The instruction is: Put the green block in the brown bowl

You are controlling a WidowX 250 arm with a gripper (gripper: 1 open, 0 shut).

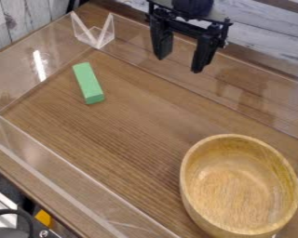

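Wood tabletop [137, 139], green block [88, 83] upper L, jaws [185, 54] spread — arm top cut off, brown bowl [240, 185] lower R

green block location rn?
In the camera view, the green block lies flat on the wooden table, upper left, just below the clear pronged object and well away from the brown bowl.

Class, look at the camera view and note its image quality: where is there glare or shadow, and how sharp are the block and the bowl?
Camera view: pale glare streaks on the wooden table, mostly toward the left; soft shading inside the brown bowl; the green block slightly soft-edged but readable; fine detail on the dark pincer lost.
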